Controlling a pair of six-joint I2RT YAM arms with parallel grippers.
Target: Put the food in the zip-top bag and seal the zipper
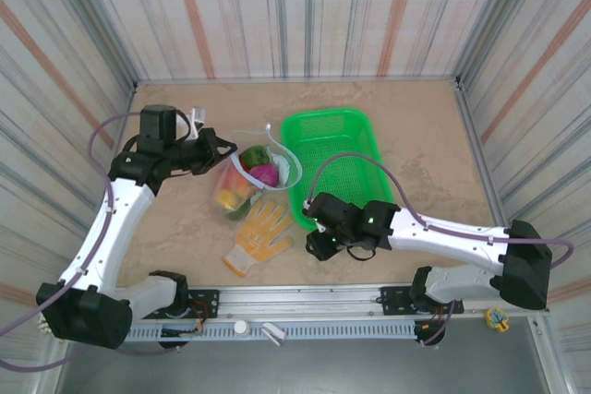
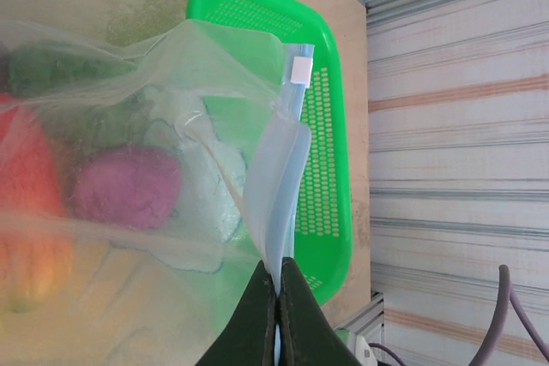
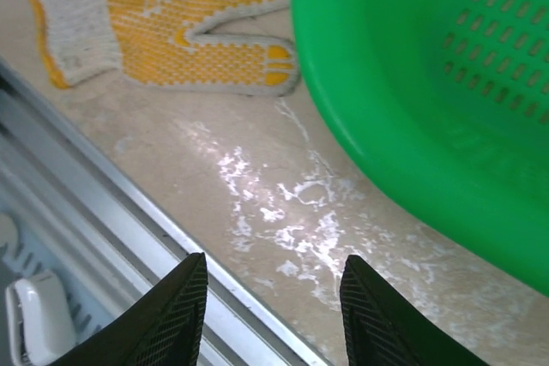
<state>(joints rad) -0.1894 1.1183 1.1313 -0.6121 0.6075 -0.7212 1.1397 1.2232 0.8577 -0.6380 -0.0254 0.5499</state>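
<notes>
Zip-top bag (image 1: 242,189) lies L of centre on table (image 1: 416,108), food (image 1: 264,174) inside: purple, green, orange pcs. Left gripper (image 2: 276,279) is pinched tight on zipper (image 2: 287,169); the mouth looks unsealed. Further R, green basket (image 1: 332,131) holds no food. Right gripper (image 3: 274,297) hangs spread, empty, by the basket's near corner. Loading seems done; sealing remains.

Through the crinkled zip-top bag (image 2: 163,57) I could make out the food (image 2: 127,188) only as blurred purple, green and orange shapes, the orange one cut by the left edge, while the right wrist view cropped the glove (image 3: 171,32) and the green basket (image 3: 446,100) at its top.
</notes>
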